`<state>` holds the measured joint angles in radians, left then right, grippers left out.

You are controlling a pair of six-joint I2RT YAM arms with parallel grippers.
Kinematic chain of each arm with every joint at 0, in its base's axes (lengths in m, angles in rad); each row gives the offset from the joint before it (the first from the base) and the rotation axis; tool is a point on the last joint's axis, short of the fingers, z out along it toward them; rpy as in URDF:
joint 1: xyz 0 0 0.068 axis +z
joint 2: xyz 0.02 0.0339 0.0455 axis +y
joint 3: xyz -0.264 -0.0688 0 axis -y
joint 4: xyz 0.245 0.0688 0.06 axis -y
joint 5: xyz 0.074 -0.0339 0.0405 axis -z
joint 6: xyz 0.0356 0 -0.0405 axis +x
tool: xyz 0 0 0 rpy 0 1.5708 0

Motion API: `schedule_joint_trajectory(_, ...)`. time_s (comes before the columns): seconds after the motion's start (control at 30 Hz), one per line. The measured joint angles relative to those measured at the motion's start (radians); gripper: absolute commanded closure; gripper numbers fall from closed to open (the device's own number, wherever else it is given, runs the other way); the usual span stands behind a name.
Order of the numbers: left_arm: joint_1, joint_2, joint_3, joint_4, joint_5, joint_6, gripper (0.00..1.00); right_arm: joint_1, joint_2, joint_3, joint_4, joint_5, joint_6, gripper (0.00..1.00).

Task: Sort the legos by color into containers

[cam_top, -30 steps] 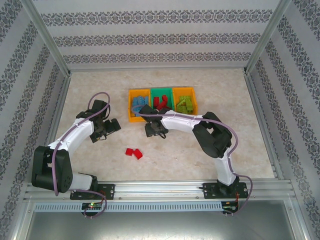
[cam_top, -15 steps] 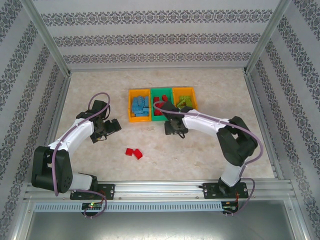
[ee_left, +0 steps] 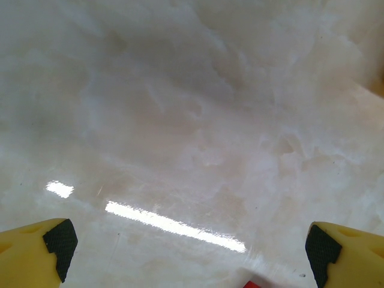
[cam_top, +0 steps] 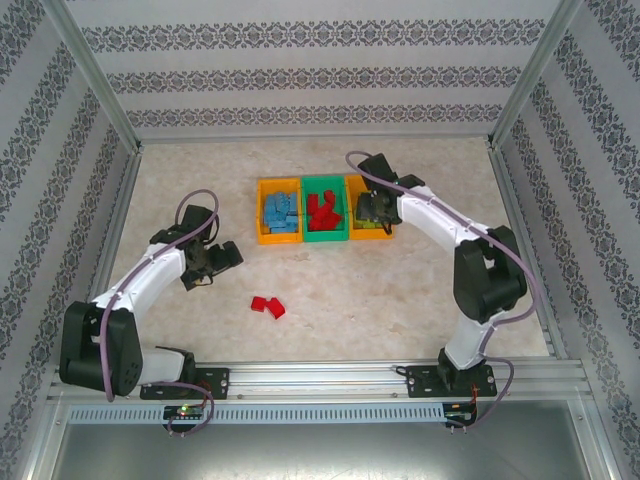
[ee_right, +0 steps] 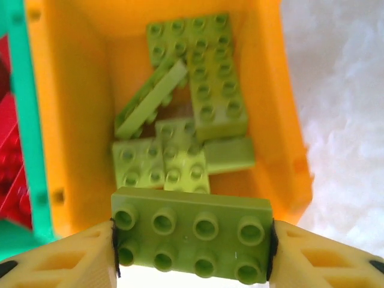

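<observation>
Three containers stand in a row: an orange bin (cam_top: 279, 240) with blue legos (cam_top: 280, 210), a green bin (cam_top: 326, 237) with red legos (cam_top: 322, 208), and a second orange bin (cam_top: 370, 236). My right gripper (cam_top: 368, 207) hangs over that right orange bin (ee_right: 66, 120), shut on a lime green lego (ee_right: 192, 234) held by its short ends. Several lime green legos (ee_right: 210, 78) lie in the bin below. Two red legos (cam_top: 267, 306) lie together on the table. My left gripper (cam_top: 228, 255) is open low over bare table, up and left of them.
In the left wrist view a sliver of red (ee_left: 252, 284) shows at the bottom edge between the open fingertips (ee_left: 60, 240). The green bin's rim (ee_right: 24, 120) adjoins the orange bin's left wall. Metal frame posts and patterned walls bound the marble tabletop (cam_top: 420, 290).
My right arm swung right and away from in front of the green bin to above the right orange bin, carrying the green lego. The left arm has barely moved.
</observation>
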<state>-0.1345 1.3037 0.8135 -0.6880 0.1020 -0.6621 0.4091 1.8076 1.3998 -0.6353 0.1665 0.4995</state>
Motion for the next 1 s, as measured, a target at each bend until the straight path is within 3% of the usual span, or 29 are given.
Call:
schedule_joint_trajectory(0.33,-0.064,-0.105,-0.073,-0.008,0.021,-0.061,0.0,-0.048,0.182,0.179,0.001,-0.006,-0.035,0.31)
schedule_joint_trajectory(0.67,-0.097,-0.115,-0.089,-0.01,0.025,-0.102,0.0,-0.039,0.129,0.141,0.019,-0.037,-0.044,0.13)
schedule_joint_trajectory(0.83,-0.109,-0.103,-0.079,-0.011,0.019,-0.102,0.01,0.042,-0.005,0.047,0.055,-0.032,-0.11,0.1)
schedule_joint_trajectory(1.0,-0.108,-0.04,-0.039,-0.006,0.018,-0.102,0.01,0.229,-0.123,-0.086,0.1,-0.029,-0.142,0.11)
